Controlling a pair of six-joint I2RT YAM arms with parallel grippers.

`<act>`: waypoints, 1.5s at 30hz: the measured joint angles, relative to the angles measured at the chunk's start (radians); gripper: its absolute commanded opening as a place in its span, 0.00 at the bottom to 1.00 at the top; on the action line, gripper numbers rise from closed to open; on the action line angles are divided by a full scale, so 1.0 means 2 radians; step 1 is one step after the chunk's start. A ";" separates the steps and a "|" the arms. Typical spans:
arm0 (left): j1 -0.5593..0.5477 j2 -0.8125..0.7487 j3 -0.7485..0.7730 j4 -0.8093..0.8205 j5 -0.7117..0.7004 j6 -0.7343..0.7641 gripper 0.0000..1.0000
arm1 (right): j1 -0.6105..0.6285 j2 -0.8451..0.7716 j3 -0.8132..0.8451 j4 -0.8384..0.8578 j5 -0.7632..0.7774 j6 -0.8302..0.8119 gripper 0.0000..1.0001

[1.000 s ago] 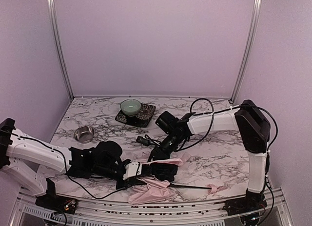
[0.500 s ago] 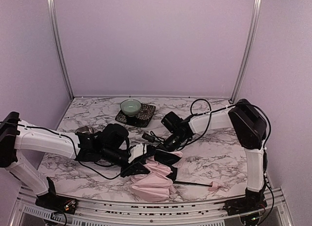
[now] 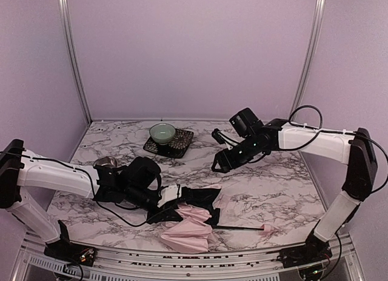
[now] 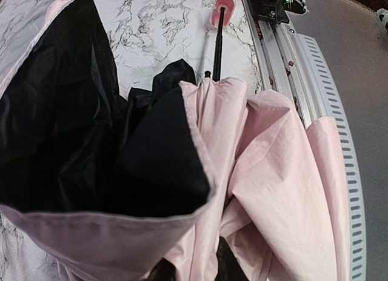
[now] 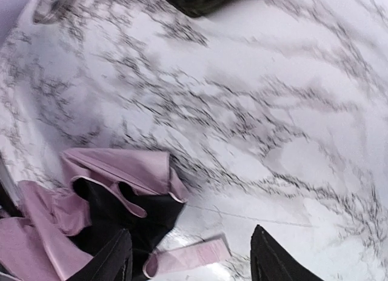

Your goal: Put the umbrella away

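Watching the feeds from my desk right now. The umbrella (image 3: 191,229) is lying half-collapsed in the lower middle of the overhead frame, on the marble table (image 3: 273,190) close to its near edge, with pink fabric and black lining all bunched up. Its thin black shaft (image 3: 239,227) is pointing off to the right, ending at the little pink handle (image 3: 265,229). My left gripper (image 3: 168,196) is sitting at the left edge of the heap and, as far as I'm seeing it, pinching the fabric. The left wrist feed is mostly showing cloth. My right gripper (image 3: 218,165) is hanging right of centre, jaws spread wide with nothing between them, well apart from the umbrella. A green bowl (image 3: 162,133) is sitting on a dark mat (image 3: 179,146) toward the back.
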 measured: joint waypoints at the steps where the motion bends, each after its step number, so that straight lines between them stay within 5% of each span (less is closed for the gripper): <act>1: -0.002 -0.001 0.000 -0.001 -0.001 0.002 0.17 | 0.000 0.004 -0.005 -0.014 0.015 0.010 0.65; 7: -0.008 -0.003 0.000 -0.004 -0.008 0.004 0.18 | 0.033 0.045 -0.047 -0.074 0.090 0.070 0.68; 16: -0.013 -0.006 0.000 -0.008 -0.009 0.010 0.19 | 0.076 0.051 -0.086 -0.058 0.093 0.152 0.59; 26: -0.014 -0.006 0.000 -0.008 -0.009 0.014 0.19 | 0.090 0.074 -0.110 0.014 0.065 0.194 0.00; 33: -0.015 -0.006 0.000 -0.008 -0.009 0.015 0.16 | 0.088 0.084 -0.110 0.050 0.041 0.194 0.00; 36: -0.015 -0.007 0.000 -0.008 -0.005 0.016 0.00 | 0.082 0.095 -0.104 0.071 0.026 0.184 0.00; 45: -0.015 -0.025 0.000 -0.009 0.042 0.024 0.00 | 0.042 0.175 -0.010 0.116 0.017 0.124 0.00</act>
